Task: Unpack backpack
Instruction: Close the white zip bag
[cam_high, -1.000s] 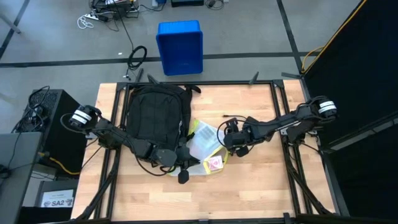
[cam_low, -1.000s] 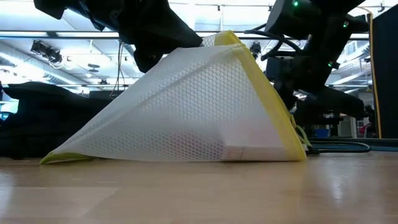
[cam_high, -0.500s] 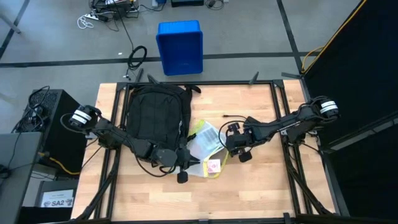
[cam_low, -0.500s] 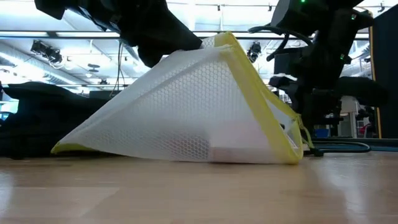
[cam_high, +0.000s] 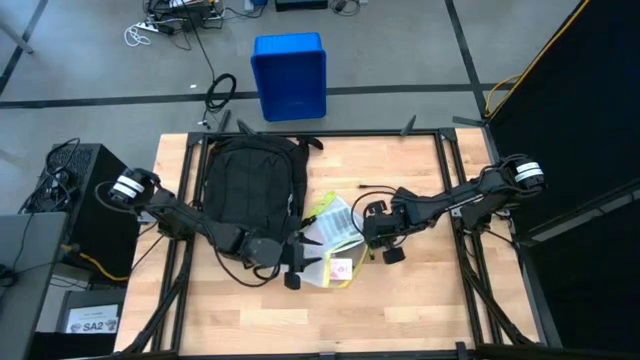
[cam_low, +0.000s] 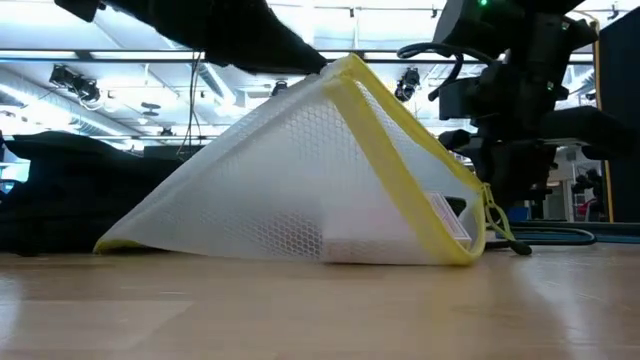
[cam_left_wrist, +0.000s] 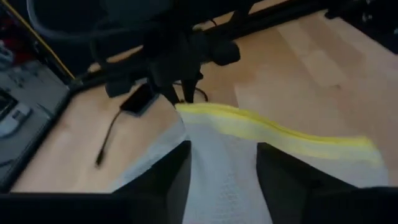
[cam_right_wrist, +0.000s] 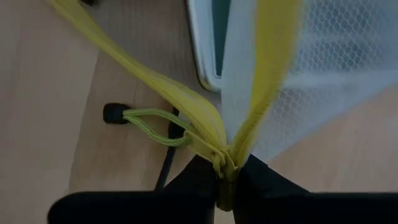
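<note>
Centre of the high view, white mesh pouch with yellow zipper, its pink-marked label unreadable, left gripper parted around it, right gripper pinching its zipper end, backpack upper left, partly behind the left arm.

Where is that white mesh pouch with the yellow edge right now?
Seen from above, the mesh pouch lies near the table's middle, just right of the black backpack, between the left pincer and the right pincer, which pinches its yellow zipper end.
</note>
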